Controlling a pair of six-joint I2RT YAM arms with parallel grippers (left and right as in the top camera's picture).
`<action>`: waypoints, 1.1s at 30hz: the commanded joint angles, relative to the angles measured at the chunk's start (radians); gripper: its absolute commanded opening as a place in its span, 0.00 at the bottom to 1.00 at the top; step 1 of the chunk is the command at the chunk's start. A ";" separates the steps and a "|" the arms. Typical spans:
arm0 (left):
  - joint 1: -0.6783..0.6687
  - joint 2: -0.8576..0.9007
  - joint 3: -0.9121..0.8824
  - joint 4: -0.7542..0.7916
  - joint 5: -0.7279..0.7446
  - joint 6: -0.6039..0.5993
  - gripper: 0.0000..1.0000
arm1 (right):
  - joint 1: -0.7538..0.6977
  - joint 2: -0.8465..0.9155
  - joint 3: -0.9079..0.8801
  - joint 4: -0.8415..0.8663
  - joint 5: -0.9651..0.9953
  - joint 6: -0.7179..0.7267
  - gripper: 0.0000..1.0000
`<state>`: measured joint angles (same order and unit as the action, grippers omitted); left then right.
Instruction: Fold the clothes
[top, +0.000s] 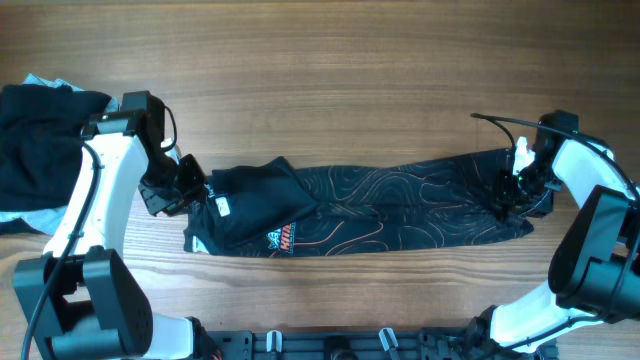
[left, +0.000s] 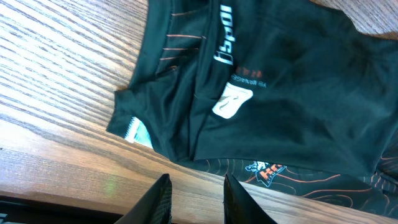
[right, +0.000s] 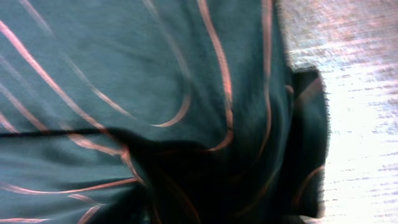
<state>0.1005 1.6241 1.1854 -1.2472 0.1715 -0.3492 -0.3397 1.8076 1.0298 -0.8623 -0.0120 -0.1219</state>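
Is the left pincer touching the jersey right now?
Apart. In the left wrist view the left pincer hangs open over bare table, wood showing between its tips and the jersey.

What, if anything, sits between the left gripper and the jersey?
Nothing visible. The left gripper hangs open and empty over bare table, just short of the jersey edge; only wood lies between them.

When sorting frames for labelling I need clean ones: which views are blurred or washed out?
Overhead: sharp, evenly lit, swirls on the jersey readable. Left wrist: sharp too, with crisp logos and clear grain on the table. Right wrist: too close, the jersey soft and smeared, the table at right blown out to near white.
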 joint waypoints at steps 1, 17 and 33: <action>0.008 -0.006 -0.004 0.011 -0.009 0.005 0.27 | 0.002 0.034 -0.034 0.024 -0.086 -0.035 0.04; 0.008 -0.006 -0.004 0.058 -0.005 0.005 0.30 | 0.629 -0.106 0.186 -0.213 -0.103 0.284 0.05; 0.008 -0.006 -0.004 0.075 -0.005 0.004 0.48 | 0.800 -0.106 0.186 -0.161 -0.089 0.308 0.84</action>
<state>0.1005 1.6241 1.1847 -1.1885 0.1719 -0.3496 0.4576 1.7023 1.2015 -1.0294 -0.3439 0.0483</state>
